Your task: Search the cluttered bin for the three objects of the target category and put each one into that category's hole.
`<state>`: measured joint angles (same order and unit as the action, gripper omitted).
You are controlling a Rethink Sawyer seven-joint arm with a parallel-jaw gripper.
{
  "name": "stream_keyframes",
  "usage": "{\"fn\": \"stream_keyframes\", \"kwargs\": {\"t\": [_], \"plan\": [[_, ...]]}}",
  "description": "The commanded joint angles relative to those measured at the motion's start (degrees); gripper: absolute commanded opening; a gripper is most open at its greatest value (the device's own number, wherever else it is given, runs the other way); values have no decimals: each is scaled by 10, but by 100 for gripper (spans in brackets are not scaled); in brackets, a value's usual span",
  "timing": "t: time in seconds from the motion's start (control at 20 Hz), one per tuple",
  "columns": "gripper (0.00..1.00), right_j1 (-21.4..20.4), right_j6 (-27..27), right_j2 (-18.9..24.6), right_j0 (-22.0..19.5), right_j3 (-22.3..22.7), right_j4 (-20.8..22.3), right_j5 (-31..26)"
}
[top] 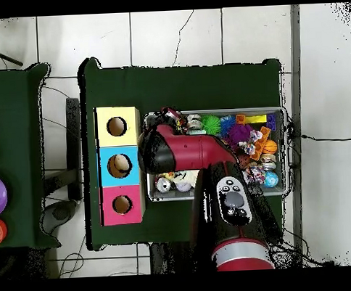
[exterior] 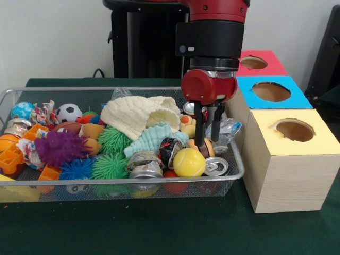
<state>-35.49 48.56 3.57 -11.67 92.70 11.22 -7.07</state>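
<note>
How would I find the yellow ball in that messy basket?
Look at the wire basket, at its end beside the yellow box. Near the front rim, just below the gripper, sits the yellow ball. It is smooth and round, between crushed shiny cans, unlike the spiky green balls farther along.

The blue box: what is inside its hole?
In the overhead view, the blue box shows a pale rounded thing inside its hole; what it is cannot be told. In the front view, the rim hides the inside.

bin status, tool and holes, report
Tool open, above bin near yellow ball. Nothing held. Blue box already holds something.
</note>
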Motion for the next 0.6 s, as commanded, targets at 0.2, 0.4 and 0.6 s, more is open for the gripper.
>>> {"fn": "stream_keyframes", "kwargs": {"t": [0.2, 0.4, 0.6], "plan": [[100, 15, 159, 5, -4, 43, -21, 10], [100, 13, 164, 0, 1, 46, -26, 17], [100, 14, 173, -6, 11, 43, -37, 21]]}}
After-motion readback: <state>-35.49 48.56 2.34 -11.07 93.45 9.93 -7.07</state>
